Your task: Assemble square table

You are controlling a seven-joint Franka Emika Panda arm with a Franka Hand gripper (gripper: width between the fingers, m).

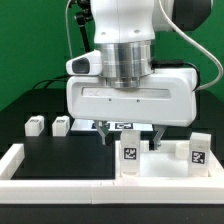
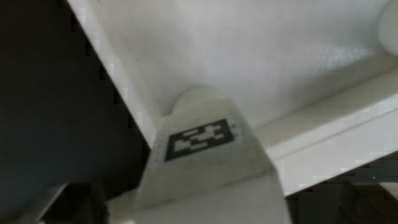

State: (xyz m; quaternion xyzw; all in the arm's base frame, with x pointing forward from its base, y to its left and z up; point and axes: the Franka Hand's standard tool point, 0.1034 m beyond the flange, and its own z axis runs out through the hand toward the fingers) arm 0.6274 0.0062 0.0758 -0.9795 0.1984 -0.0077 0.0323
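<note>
A green backdrop stands behind a matte black counter (image 1: 60, 150), fenced at the front and on the exterior view's left by a low white wall (image 1: 18, 160).

In the exterior view the glossy white arm (image 1: 125, 40), with a ribbed grey wrist, hangs over the white plastic tabletop (image 1: 165, 165). The tabletop lies toward the exterior view's right of the counter. Two blocky legs stand upright on it: a near leg (image 1: 130, 155) straight below the jaws and a far leg (image 1: 197, 150) toward the exterior view's right. Each bears a black-and-white square tag. The jaws stand wide apart, one on either side above the near leg, gripping nothing. Only this view takes in two short loose legs, one (image 1: 35, 126) beside the other (image 1: 62, 125), lying on the counter at the exterior view's left.

The wrist view looks close on the near leg (image 2: 199, 170). It is smooth, with a flat top, and its tag is sharp. Behind it spreads the tabletop's flat face (image 2: 231, 45), with the raised rim (image 2: 338, 125) as a straight ridge and black counter beyond the edge. Two dark, blurred tips flank the leg, clear of it.
</note>
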